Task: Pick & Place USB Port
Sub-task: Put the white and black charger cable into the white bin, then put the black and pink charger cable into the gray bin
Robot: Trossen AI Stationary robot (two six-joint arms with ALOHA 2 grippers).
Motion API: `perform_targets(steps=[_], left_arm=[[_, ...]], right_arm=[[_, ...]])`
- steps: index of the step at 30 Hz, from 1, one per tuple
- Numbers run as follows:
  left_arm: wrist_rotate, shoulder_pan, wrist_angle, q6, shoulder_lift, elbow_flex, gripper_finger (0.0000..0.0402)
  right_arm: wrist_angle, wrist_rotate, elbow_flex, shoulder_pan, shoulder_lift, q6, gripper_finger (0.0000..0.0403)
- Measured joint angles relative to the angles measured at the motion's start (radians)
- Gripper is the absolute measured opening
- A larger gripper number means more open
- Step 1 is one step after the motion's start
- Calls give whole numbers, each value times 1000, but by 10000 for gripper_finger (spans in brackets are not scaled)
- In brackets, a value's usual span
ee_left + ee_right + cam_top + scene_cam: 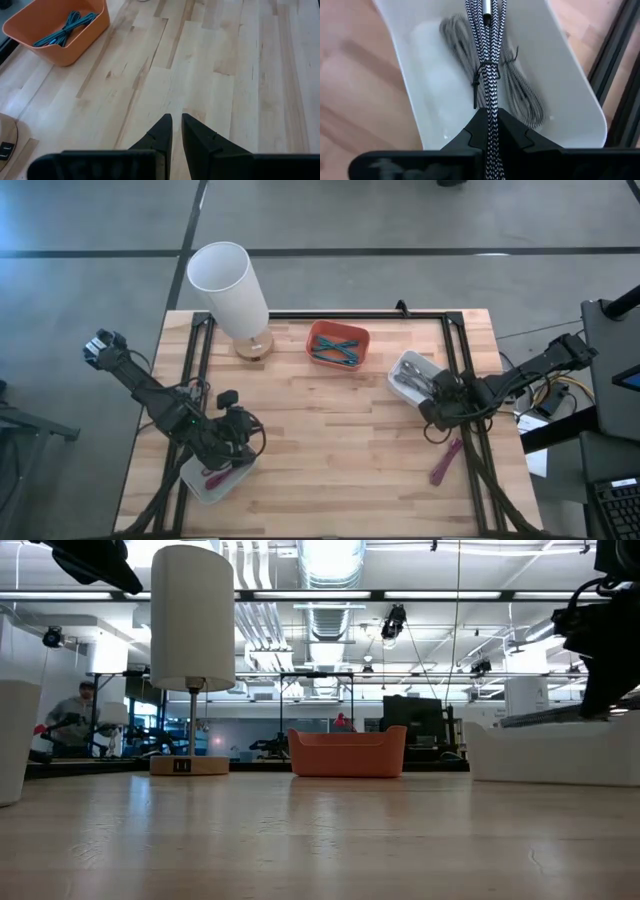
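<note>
My wooden table (330, 440) carries a lamp (232, 295), an orange bin (337, 345), two white bins (412, 375) (215, 480), and a loose purple cable (446, 461).

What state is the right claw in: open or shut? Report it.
Shut on the braided cable: in the right wrist view the right claw pinches the black-and-white cord, above the white bin.
</note>
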Motion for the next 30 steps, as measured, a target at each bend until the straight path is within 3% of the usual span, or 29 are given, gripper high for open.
perform_targets(steps=[5,16,30], left_arm=[[0,0,0,0,0,0,46],[0,0,1,0,0,0,46],[0,0,1,0,0,0,46]], right_arm=[[6,70,0,-2,0,47,23],[44,71,-24,-2,6,36,26],[49,70,-26,-2,27,9,98]])
